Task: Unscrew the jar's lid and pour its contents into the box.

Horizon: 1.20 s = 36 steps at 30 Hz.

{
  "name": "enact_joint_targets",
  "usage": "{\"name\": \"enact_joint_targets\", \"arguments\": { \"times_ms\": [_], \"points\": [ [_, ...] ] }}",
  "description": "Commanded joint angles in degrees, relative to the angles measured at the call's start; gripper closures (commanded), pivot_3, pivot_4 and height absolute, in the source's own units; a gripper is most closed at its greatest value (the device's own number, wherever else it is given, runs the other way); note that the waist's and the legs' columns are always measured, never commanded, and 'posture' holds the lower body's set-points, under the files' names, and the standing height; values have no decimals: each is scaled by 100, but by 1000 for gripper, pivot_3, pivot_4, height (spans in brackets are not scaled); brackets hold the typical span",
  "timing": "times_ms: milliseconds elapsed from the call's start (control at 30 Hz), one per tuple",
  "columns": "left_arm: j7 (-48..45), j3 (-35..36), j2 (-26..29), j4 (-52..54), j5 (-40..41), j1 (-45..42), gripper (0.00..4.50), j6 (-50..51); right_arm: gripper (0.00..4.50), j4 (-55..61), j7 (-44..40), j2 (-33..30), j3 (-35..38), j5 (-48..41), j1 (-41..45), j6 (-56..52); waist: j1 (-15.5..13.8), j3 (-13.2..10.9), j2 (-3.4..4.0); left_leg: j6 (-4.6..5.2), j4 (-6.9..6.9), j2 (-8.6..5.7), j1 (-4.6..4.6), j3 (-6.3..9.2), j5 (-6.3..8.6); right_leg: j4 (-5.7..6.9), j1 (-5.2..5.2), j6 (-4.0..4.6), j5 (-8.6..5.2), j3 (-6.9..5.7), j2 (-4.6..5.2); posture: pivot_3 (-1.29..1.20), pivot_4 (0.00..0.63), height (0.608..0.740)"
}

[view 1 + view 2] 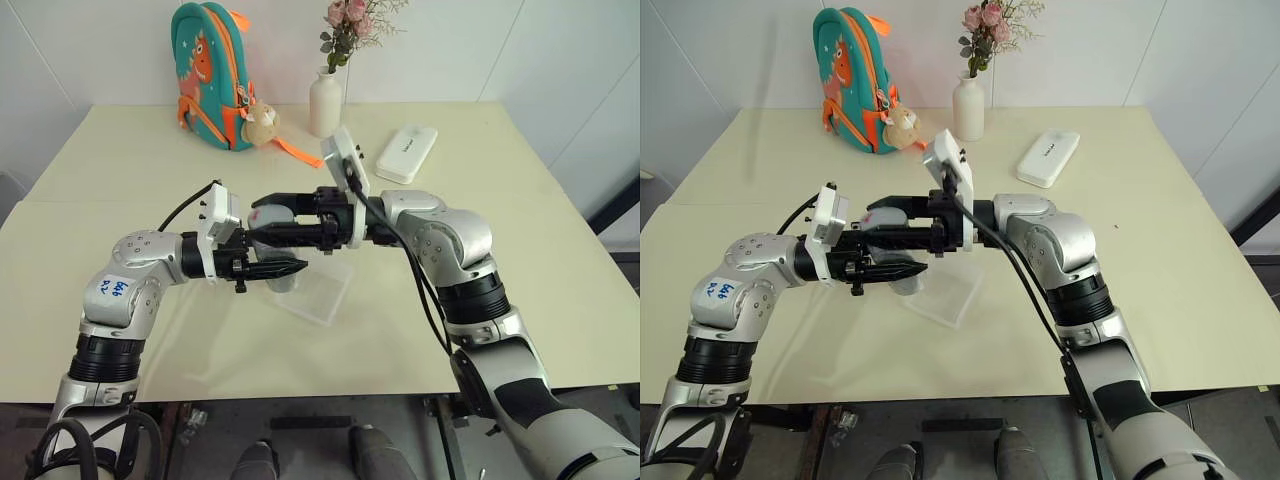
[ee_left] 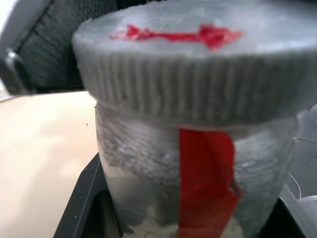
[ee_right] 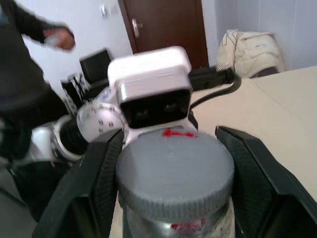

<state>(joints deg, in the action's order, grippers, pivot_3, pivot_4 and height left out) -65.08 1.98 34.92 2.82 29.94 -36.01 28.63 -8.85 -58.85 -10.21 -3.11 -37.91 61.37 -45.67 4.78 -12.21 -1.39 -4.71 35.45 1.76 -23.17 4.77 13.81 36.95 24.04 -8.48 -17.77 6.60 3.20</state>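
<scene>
Gripping the jar [image 2: 198, 183] by its body, the left gripper [image 1: 275, 270] keeps its two black fingers clenched on it and holds it in the air above the cream table [image 1: 120, 200]. Its lid [image 3: 174, 171], grey and ribbed with a red mark on top, sits on the jar's mouth. From the other side the right gripper [image 1: 262, 222] reaches in level, one finger [image 3: 101, 178] on each side of the lid; whether they press it I cannot tell. Just beneath lies the clear box [image 1: 318, 292]. Farther back stand a white case [image 1: 406, 153], a white vase [image 1: 325, 102] with pink flowers and a teal backpack [image 1: 208, 75]. A person [image 3: 25, 74] shows beyond the table in the right wrist view.
</scene>
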Motion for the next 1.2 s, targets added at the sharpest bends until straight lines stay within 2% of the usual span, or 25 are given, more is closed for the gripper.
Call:
{"name": "enact_joint_targets", "arguments": {
  "times_ms": [33, 133, 333, 400, 533, 667, 767, 900, 1033, 1133, 1200],
  "points": [
    [-19, 55, 73, 172, 85, -27, 2521, -22, 1600, 20, 478, 182, 858, -920, 435, -569, -3, 0, 0, 0, 0, 0, 0, 1, 0, 0, 0, 0, 0, 0, 0, 0, 150, 740],
    [-14, 65, 82, 175, 88, -20, 2521, -21, 1600, -3, 745, 220, 1177, -1258, 478, -806, -5, 0, 0, 0, -4, 0, 0, 3, 0, -4, 0, 1, -1, -3, 0, 0, 150, 740],
    [53, 170, 109, 230, 147, 33, 2521, 22, 1600, 306, 926, -451, 1039, -439, -11, -33, -6, 0, 0, 0, -8, 0, -1, 2, 0, -8, 0, 2, -1, -3, 0, 0, 150, 740],
    [77, 221, 143, 223, 145, 33, 2521, 7, 1600, 231, 1130, -815, 1080, 54, -373, 446, -16, 0, 0, 0, -12, -1, -1, 2, 0, -13, 0, 2, -1, -3, 0, 0, 150, 740],
    [56, 317, 270, 179, 162, 38, 2521, 4, 1600, -107, 1471, -1552, 1033, 1453, -1523, 2324, -65, 1, -1, 0, -16, -2, -4, 0, 0, -25, -1, 1, -1, -2, 0, 0, 150, 740],
    [-1, 320, 348, 33, 102, -7, 2521, -35, 1600, -988, 2197, -1599, 1434, 2051, -2281, 3762, -43, 0, -1, 0, -25, -2, -3, -7, 0, -38, -2, 1, -1, 2, 1, 0, 150, 740],
    [41, 330, 302, -54, 136, -122, 2521, -14, 1600, -1511, 2495, -1563, 1553, 2178, -2481, 4142, 41, -1, 2, 0, -25, -2, 2, -16, 0, -30, -1, 0, 0, 12, 1, 0, 150, 740],
    [73, 242, 228, -246, 17, -314, 2521, -118, 1600, -2476, 2828, -1603, 1435, 2693, -2806, 4955, 9, -1, 2, 5, -25, -2, 11, -18, -8, -14, -2, 0, 0, 13, 0, 0, 150, 740],
    [140, 239, 190, -304, 31, -402, 2521, -83, 1600, -2755, 2662, -1537, 1386, 2699, -2892, 5093, 22, -1, 2, 2, -22, -5, 13, -19, -13, -11, -4, -3, 2, 18, 1, 0, 150, 740],
    [236, 187, 205, -367, -79, -453, 2521, -86, 886, -2858, 2417, -1533, 1424, 2536, -2910, 4881, 16, -1, 1, 1, -21, -4, 27, -18, -14, -11, -18, -4, 2, 17, 0, 0, 150, 740],
    [261, 182, 201, -357, -90, -453, 2521, -73, 216, -2856, 2376, -1547, 1457, 2501, -2909, 4865, 12, -1, 1, 1, -24, -4, 50, -17, -13, -16, -42, -4, 2, 15, 0, 0, 150, 740]
  ]
}}
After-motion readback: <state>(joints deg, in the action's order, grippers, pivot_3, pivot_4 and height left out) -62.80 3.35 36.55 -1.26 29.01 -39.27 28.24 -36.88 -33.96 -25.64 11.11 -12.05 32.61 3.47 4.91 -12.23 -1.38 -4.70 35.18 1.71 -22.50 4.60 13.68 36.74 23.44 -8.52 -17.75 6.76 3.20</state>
